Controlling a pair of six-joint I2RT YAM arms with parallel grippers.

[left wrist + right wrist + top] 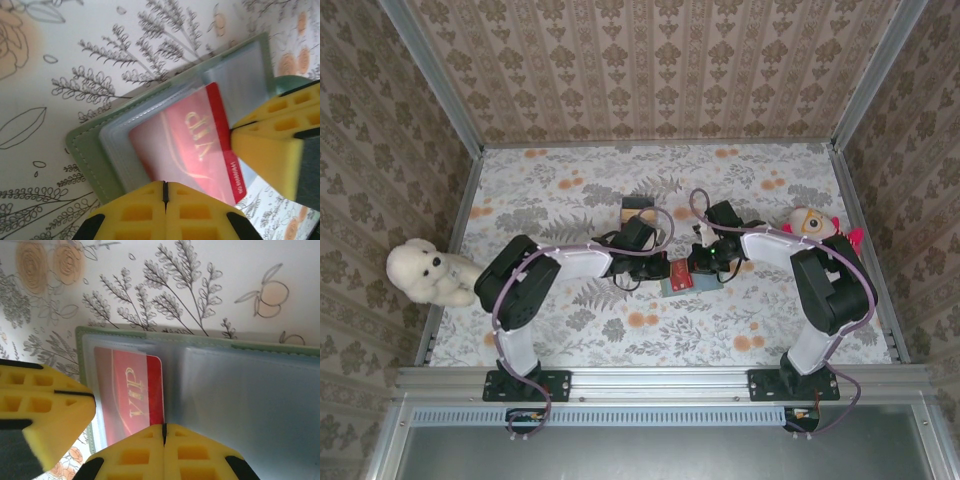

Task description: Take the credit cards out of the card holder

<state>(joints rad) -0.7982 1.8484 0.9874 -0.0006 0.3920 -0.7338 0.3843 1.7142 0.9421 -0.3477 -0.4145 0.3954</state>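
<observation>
Card holder [87, 150]: lies open and flat on the floral table [570, 190], near table centre and a touch toward 6 o'clock, between the two wrists in the top view. It has a grey-green rim, with the clear sleeves [240, 400] facing up.

Red card [190, 135], gold "VIP" lettering: partly out of its sleeve. In the left wrist view its 5 o'clock end is clear of the plastic. The rest sits under hazy sleeve.

Left gripper [165, 190]: fingers pressed together, seam fully closed. The tips point down at the holder, at the sleeve edge just 7 o'clock of the card in its own view. Touching or just above it, cannot tell.

Right gripper [163, 432]: also closed tight, no gap at the seam. The tips sit right at the card's long edge. In the left wrist view it comes in from 3 o'clock and meets that edge. The card lies flat and is not pinched between the fingers.

The two grippers are near each other, on opposite sides of the card, and apart.

Around:
- White teddy [425, 272] at the table's 9 o'clock edge.
- Doll with pink bits [810, 222] on the 3 o'clock side, beside the right arm.
- Small dark box-like item [640, 207] at 12 o'clock of the holder, too small to make out.
</observation>
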